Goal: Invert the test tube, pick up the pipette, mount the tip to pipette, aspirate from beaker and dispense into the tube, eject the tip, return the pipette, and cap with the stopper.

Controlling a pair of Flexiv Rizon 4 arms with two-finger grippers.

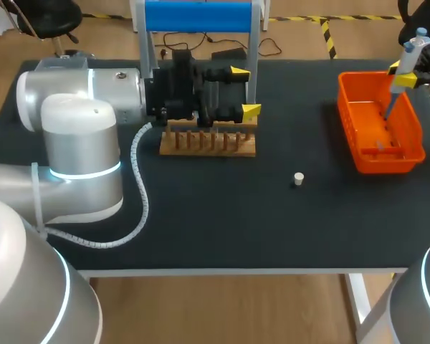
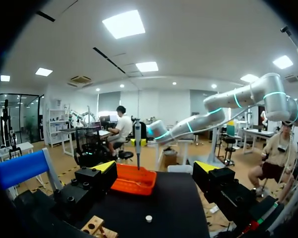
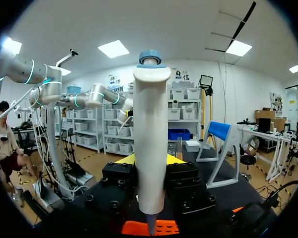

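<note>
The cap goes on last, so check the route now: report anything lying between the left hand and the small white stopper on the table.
Nothing visible does. The left hand is open, and only bare black tabletop separates it from the small white stopper; the wooden rack sits off to the side.

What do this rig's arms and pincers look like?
The left arm and right arm are rounded silver-white tubes with glowing light-blue rings. A white coiled cable trails along the left one. The left pincer and right pincer are black, blocky, yellow-tipped.
</note>
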